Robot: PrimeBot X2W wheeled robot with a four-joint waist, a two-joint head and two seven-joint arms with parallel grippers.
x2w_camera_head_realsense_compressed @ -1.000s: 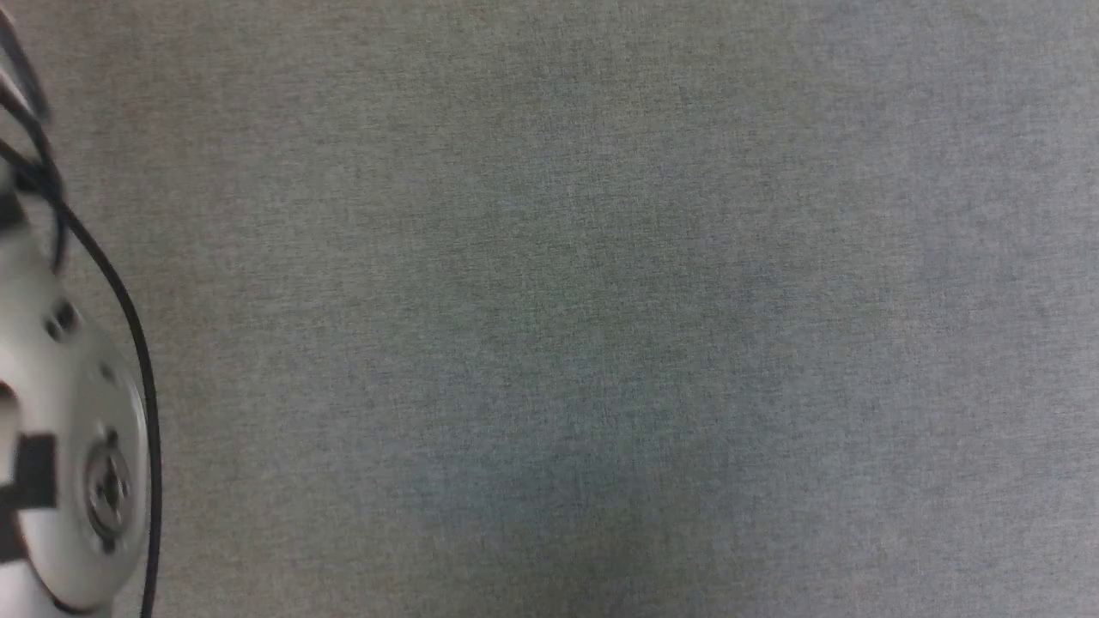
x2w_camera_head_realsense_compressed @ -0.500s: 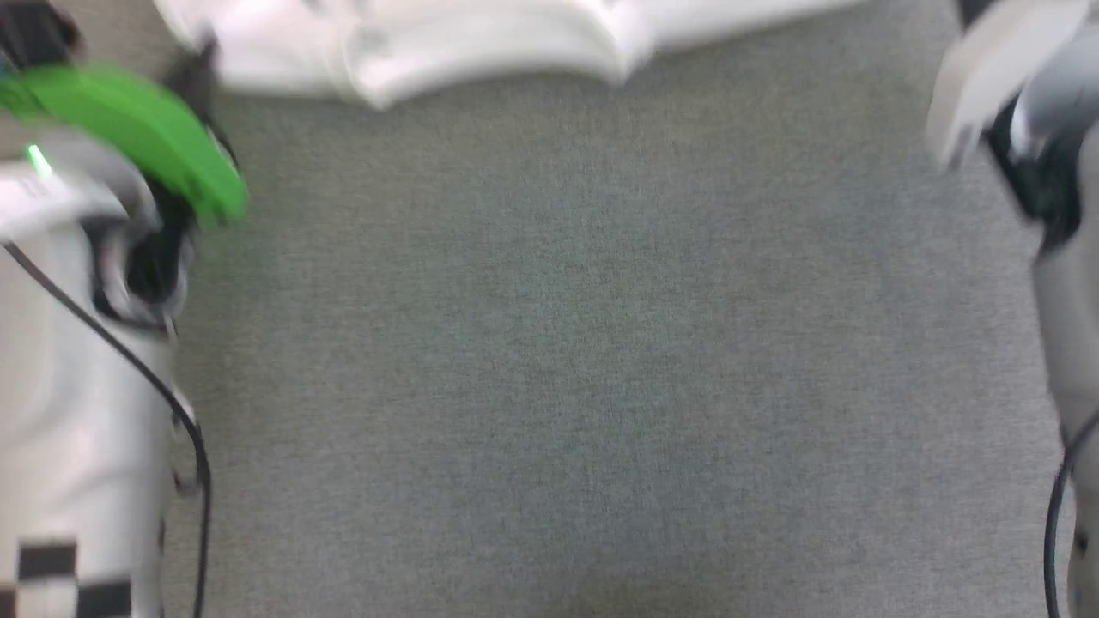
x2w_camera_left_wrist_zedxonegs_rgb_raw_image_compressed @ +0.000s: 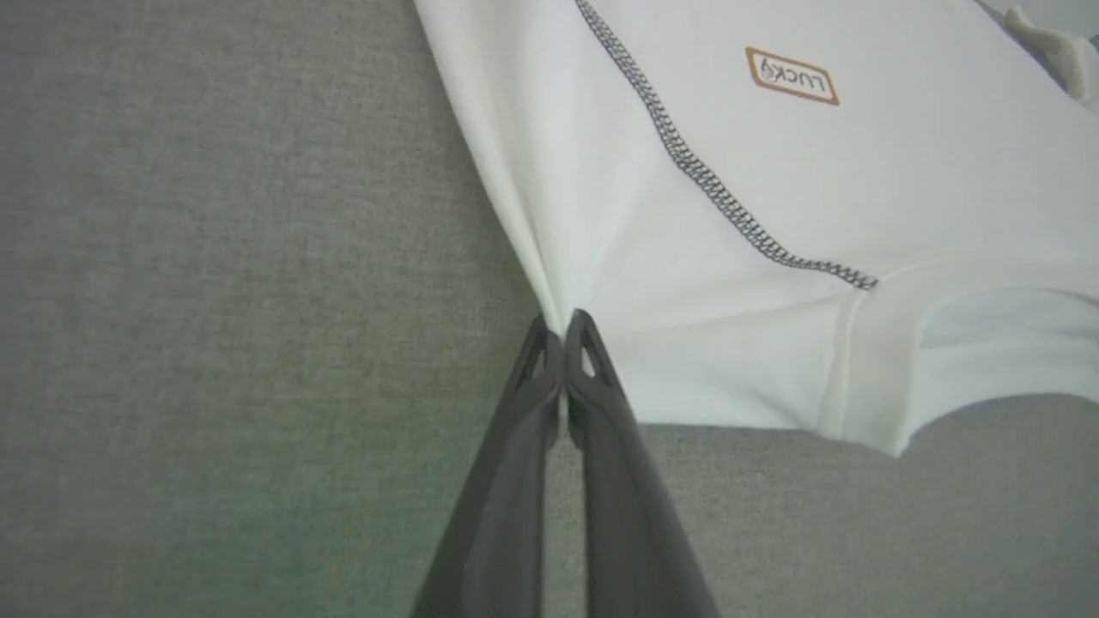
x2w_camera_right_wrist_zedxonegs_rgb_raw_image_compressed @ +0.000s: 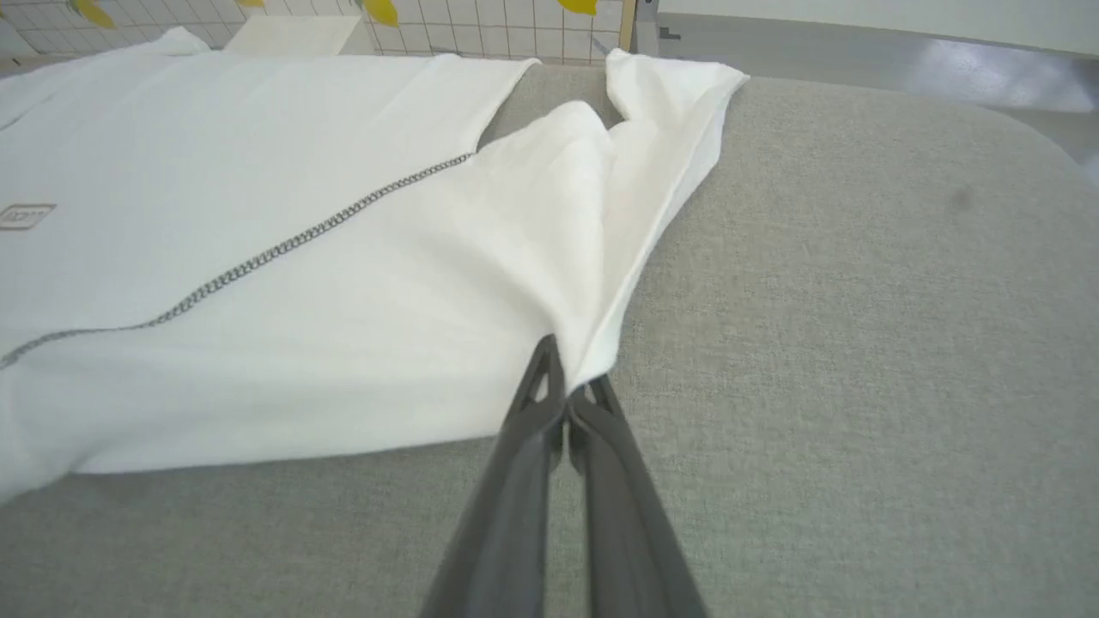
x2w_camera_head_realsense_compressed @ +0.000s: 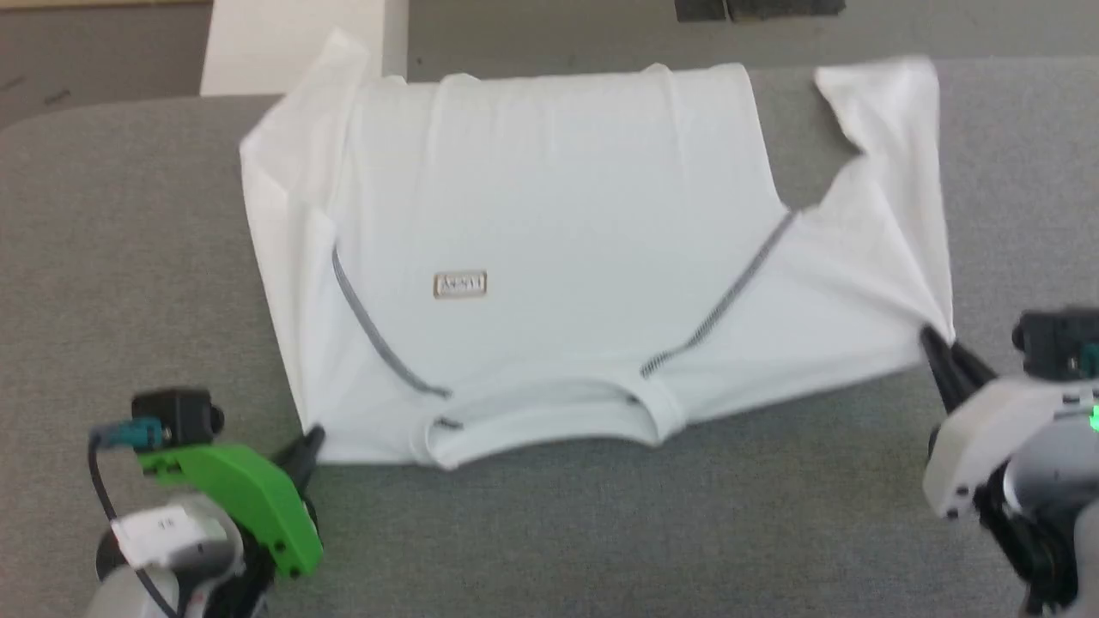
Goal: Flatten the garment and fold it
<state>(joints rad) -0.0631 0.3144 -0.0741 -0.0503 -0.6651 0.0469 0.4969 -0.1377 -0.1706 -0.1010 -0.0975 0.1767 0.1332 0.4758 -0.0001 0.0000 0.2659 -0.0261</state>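
White long-sleeved shirt lay spread on grey fabric-covered table, left gripper pinched its shoulder edge — right gripper pinched the opposite sleeve fold.

The grey fabric-covered surface had rounded corners. Beyond its far edge stood a pale rectangular panel and a white gridded wall.
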